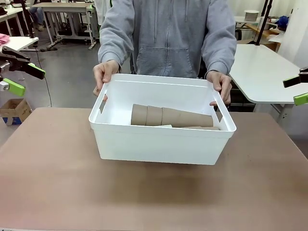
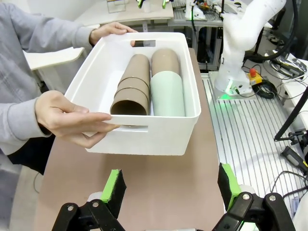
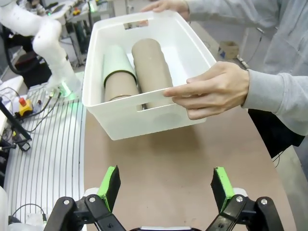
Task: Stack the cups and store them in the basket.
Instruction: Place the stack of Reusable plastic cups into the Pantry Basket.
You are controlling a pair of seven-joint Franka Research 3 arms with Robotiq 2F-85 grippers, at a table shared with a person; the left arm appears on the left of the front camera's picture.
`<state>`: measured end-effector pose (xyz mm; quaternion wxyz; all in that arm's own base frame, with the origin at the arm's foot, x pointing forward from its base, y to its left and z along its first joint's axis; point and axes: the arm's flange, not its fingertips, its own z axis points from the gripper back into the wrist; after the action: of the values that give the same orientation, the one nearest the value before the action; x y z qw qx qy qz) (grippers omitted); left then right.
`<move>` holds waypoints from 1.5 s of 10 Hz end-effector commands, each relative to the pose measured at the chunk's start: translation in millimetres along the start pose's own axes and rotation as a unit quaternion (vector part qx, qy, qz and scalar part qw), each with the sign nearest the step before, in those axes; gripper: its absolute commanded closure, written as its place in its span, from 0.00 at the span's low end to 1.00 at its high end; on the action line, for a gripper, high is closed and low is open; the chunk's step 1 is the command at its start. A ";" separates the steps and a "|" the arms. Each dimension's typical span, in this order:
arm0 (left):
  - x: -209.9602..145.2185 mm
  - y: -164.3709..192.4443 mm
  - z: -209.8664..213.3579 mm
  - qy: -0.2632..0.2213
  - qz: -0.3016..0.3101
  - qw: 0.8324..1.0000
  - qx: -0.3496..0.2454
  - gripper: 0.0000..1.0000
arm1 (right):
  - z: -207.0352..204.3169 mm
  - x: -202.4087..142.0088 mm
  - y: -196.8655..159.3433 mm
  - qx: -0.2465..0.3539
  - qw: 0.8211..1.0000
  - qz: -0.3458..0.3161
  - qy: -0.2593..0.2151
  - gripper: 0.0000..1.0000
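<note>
Left gripper point(image 2: 168, 192): jaws spread wide, nothing between the green pads, hovering off its end of the table point(image 1: 154, 202). Right gripper point(image 3: 166, 187): same, wide and empty, held back at the opposite end. Both sit well apart from the basket.

White basket point(image 1: 159, 144) held above table centre. Inside, lying on their sides: a nested stack of tan cups point(image 2: 132, 86), and beside it a mint-green cup point(image 2: 167, 94) with another tan cup point(image 2: 166, 60) nested with it. Cups look stored; task reads as near done.

Person's hands grip the basket at both short ends: one point(image 2: 67, 118) at a handle slot, the other point(image 2: 113, 31) on the far rim.

Risks, as I judge them:
- If the person tilts the basket, the loose stacks could roll and separate.
- Any arm advance now heads toward the fingers on the rim.
</note>
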<state>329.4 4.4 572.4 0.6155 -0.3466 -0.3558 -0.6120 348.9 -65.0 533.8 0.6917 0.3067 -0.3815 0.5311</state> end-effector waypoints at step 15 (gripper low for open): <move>1.0 -0.5 0.9 0.000 0.002 1.000 -0.003 0.00 | 2.1 2.1 0.4 0.000 1.000 0.006 -0.009 0.00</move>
<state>329.4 4.4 572.4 0.6155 -0.3466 -0.3558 -0.6120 348.4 -65.0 533.8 0.6917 0.3074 -0.3808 0.5311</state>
